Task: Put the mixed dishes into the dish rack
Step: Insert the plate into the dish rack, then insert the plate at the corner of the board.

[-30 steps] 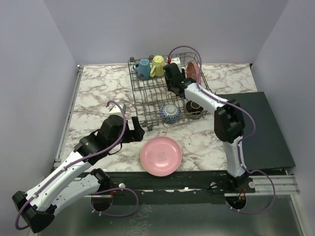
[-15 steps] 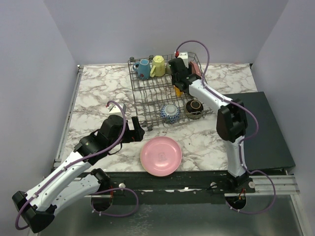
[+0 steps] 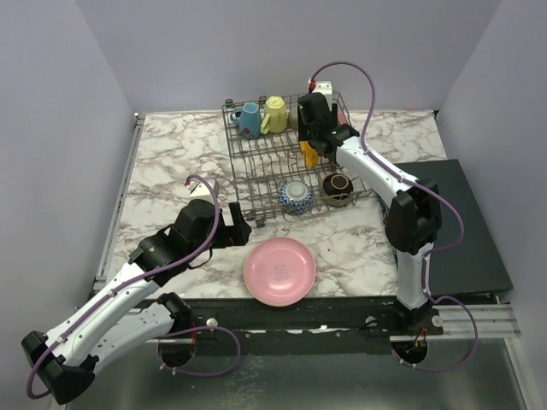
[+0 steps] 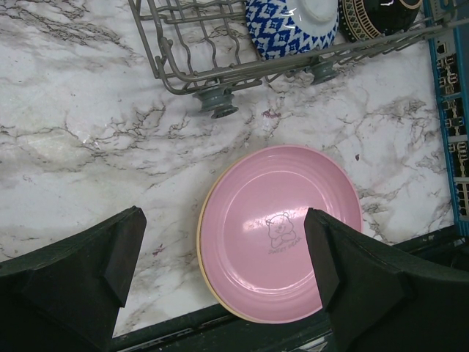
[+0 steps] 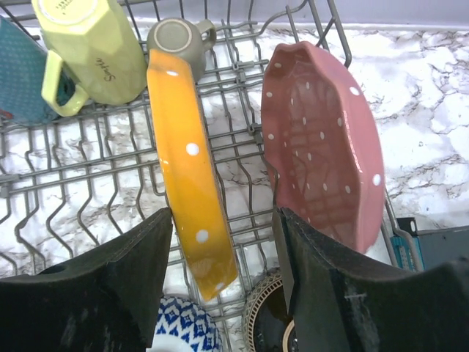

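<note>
The dish rack (image 3: 265, 162) holds a blue mug (image 3: 249, 120), a pale yellow mug (image 3: 274, 113), a blue-white bowl (image 3: 297, 196) and a dark brown bowl (image 3: 338, 188). The orange-yellow plate (image 5: 187, 183) stands on edge between the tines, next to the pink dotted plate (image 5: 322, 147) and a grey mug (image 5: 176, 40). My right gripper (image 5: 227, 257) is open above the orange plate's near end, fingers (image 5: 139, 279) not touching it. The pink plate (image 4: 282, 231) lies flat on the table near the front edge. My left gripper (image 4: 223, 257) is open and empty above it.
A dark flat box (image 3: 453, 222) lies on the right of the table. The rack's near corner and foot (image 4: 216, 103) are just beyond the pink plate. The black front rail (image 3: 291, 312) runs along the table's near edge.
My right gripper has drawn up and back from the rack. The orange plate now stands free in the tines. The left arm has not moved.
</note>
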{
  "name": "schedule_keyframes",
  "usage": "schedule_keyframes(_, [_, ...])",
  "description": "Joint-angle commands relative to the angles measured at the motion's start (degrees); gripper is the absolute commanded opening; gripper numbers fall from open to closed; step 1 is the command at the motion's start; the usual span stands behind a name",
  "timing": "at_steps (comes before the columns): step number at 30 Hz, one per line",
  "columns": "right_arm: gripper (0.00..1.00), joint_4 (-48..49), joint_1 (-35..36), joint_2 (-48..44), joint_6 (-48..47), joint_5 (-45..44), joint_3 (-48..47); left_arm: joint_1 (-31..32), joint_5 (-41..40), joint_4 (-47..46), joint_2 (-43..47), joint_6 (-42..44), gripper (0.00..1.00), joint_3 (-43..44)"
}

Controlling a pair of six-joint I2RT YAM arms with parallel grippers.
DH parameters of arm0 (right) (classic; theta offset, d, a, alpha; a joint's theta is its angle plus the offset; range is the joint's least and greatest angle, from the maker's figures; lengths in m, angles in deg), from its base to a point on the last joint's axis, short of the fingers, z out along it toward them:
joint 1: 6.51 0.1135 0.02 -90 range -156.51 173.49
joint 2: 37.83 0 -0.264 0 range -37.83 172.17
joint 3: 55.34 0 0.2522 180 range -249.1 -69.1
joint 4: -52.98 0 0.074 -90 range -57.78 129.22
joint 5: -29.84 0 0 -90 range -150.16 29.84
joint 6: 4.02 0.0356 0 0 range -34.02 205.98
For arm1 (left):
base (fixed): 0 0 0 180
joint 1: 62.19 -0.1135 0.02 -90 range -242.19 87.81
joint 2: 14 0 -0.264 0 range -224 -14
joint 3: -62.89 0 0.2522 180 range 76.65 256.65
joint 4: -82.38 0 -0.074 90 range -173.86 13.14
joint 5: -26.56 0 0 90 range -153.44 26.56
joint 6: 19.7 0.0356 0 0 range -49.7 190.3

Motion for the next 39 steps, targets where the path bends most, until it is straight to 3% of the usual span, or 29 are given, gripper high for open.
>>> schedule_keyframes(1, [0.63, 1.4, 0.2, -5.4, 0.9, 3.9, 2.5, -0.3, -0.2, -0.1, -0.1, 0.0, 0.99, -0.6])
schedule_keyframes(25, [0.64, -5.0, 2.4, -30.6, 1.3, 22.2, 22.0, -0.3, -0.6, 0.2, -4.4, -1.6, 0.99, -1.0])
schedule_keyframes(32, [0.63, -9.1, 2.5, -39.3, 3.9, 27.5, 31.4, -0.2, 4.4, 0.2, -7.0, -3.0, 0.99, -0.5])
schedule_keyframes(39, [0.62, -10.9, 3.0, -43.9, 7.1, 35.2, 38.5, -0.2, 8.3, -0.5, -11.6, -9.0, 0.89, -3.1])
